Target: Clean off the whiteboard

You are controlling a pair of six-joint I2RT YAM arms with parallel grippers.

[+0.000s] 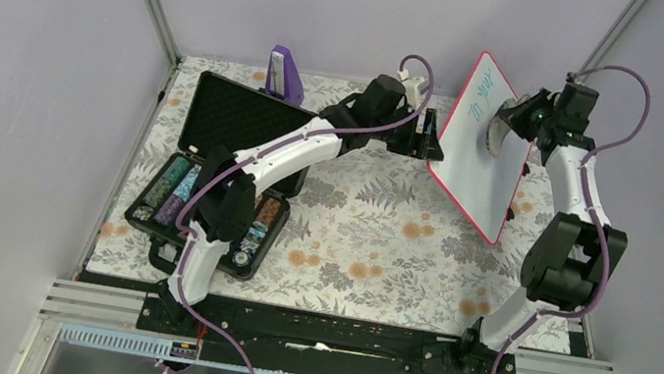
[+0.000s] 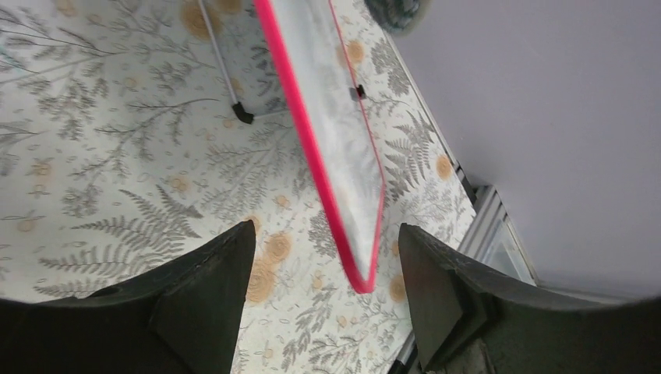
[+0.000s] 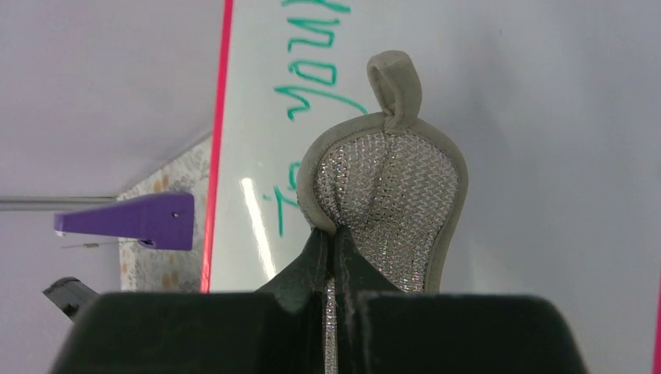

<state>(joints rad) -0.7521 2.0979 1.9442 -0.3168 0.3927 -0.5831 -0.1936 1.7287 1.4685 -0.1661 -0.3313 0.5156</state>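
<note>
The whiteboard (image 1: 471,163), white with a red-pink rim, stands tilted on edge at the right of the table, with green handwriting (image 1: 484,93) near its top. My right gripper (image 1: 514,123) is shut on a silver mesh pad (image 1: 497,129) with a beige rim and holds it against the board's face. In the right wrist view the pad (image 3: 390,187) sits just right of the green words (image 3: 316,74) on the board (image 3: 257,117), pinched in the gripper (image 3: 334,234). My left gripper (image 1: 427,134) is open beside the board's left edge. In its own view the jaws (image 2: 326,230) frame the board (image 2: 335,156) edge-on, not touching it.
An open black case (image 1: 212,164) with several coloured items lies at the left of the floral cloth (image 1: 369,242). A purple object (image 1: 283,76) stands at the back, also in the right wrist view (image 3: 129,220). A thin stand leg (image 2: 226,78) lies behind the board. Grey walls enclose the table.
</note>
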